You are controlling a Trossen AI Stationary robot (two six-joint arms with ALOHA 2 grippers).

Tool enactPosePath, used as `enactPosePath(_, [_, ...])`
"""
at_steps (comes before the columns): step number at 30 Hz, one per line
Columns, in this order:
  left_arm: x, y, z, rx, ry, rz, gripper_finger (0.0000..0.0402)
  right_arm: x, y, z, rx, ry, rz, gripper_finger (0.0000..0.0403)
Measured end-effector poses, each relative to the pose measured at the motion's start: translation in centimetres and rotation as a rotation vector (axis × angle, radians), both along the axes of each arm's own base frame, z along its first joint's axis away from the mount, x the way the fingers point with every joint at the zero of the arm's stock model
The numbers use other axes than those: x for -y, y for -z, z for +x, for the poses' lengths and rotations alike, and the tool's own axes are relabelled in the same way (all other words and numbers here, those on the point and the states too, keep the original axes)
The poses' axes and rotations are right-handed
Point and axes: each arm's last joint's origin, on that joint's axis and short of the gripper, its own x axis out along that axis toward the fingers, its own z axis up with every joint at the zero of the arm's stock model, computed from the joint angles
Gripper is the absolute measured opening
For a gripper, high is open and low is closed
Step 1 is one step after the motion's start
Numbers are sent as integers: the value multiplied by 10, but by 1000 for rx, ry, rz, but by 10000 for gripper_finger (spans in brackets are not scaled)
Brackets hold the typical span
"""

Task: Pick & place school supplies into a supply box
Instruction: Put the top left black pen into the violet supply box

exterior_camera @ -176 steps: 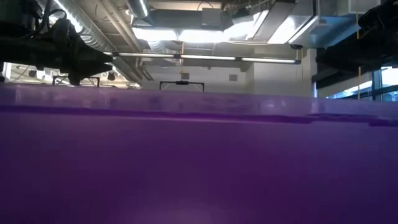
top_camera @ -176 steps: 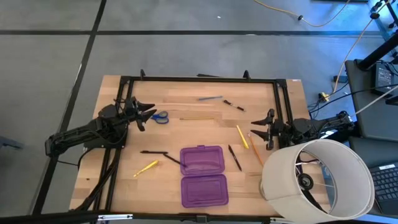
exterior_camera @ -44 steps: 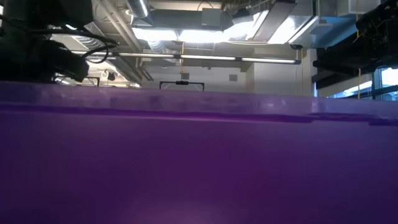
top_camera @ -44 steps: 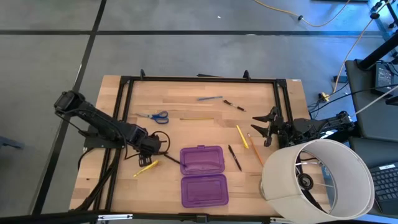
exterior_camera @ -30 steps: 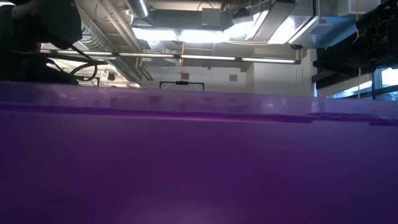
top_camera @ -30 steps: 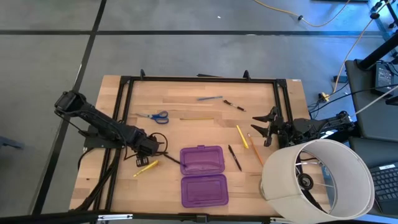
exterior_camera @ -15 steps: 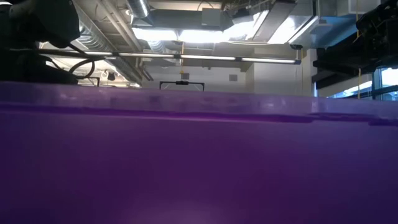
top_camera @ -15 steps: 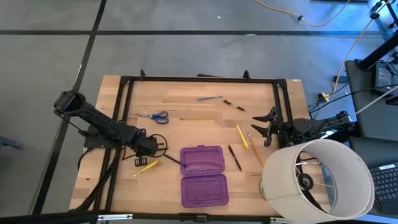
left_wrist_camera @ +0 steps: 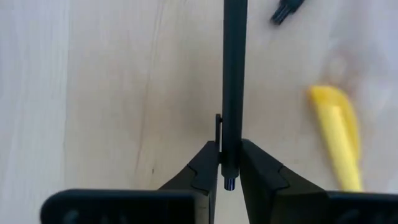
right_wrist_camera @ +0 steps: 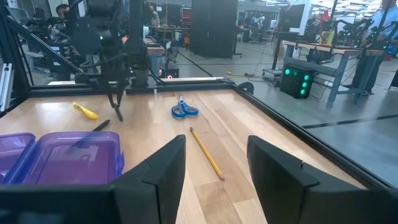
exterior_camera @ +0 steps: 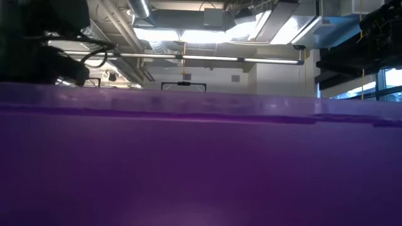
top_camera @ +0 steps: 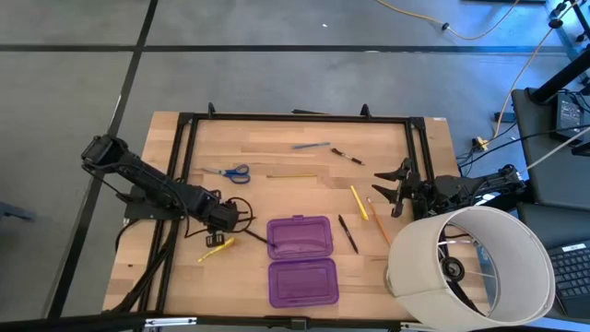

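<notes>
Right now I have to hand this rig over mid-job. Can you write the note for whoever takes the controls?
Left gripper: shut on a black pen, low at the table's left, beside a yellow marker.
Right gripper: open, empty, waiting at the table's right edge.
Supply box: front centre, lying open; nothing can be made out inside it.
On the table: scissors, long yellow pencil, blue pen and a black pen at the back; an orange pencil, a yellow marker and another black pen right of the box.
Done: pen gripped. Left: carry it to the box, then the rest.
</notes>
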Motion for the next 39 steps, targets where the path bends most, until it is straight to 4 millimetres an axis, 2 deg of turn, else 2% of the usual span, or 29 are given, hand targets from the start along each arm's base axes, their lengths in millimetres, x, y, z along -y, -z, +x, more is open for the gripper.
enactPosePath(5, [5,-20,17,117,-8,-2,41,0,0,0,0,0,0,176])
enactPosePath(12, [22,-55,61,573,56,-136,43,0,0,0,0,1,0,176])
enactPosePath(15, [29,-61,76,651,98,-199,42,0,0,0,0,1,0,176])
enactPosePath(28, [72,-54,152,424,171,-272,41,0,0,0,-2,1,-7,176])
enactPosePath(33, [99,-54,175,355,88,-281,40,0,0,0,-16,0,-57,176])
enactPosePath(39, [123,-39,189,258,-26,-270,41,0,0,0,-13,0,-46,176])
